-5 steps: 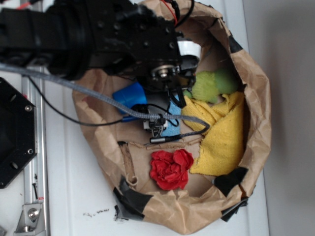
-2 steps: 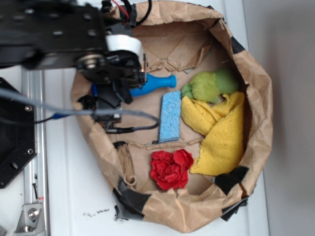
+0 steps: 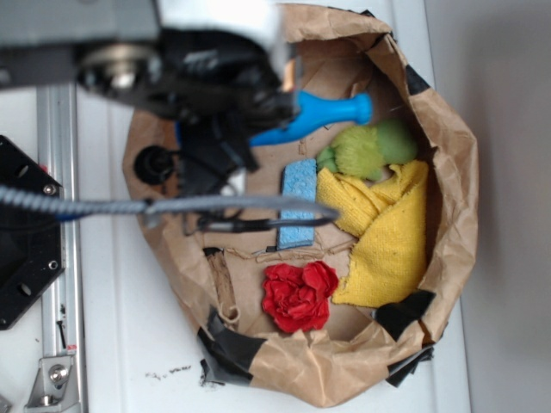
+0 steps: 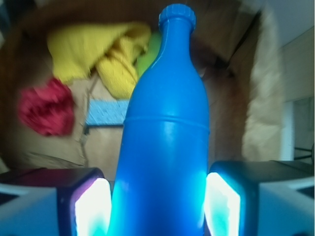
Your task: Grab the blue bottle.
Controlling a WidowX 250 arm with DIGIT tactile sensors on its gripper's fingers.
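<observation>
The blue bottle fills the middle of the wrist view, neck pointing away, its body clamped between my two lit pads. My gripper is shut on it. In the exterior view the blue bottle sticks out to the right from under my black gripper, lifted above the brown paper bag's floor, with its neck over the bag's upper part. The bottle's base is hidden by the arm.
Inside the bag lie a light blue sponge, a green plush item, a yellow cloth and a red crumpled item. A grey cable crosses the bag. A metal rail runs on the left.
The arm has moved up and away from the bag floor, carrying the bottle; the bottle's neck now reaches further right and higher. The sponge stays where it was.
</observation>
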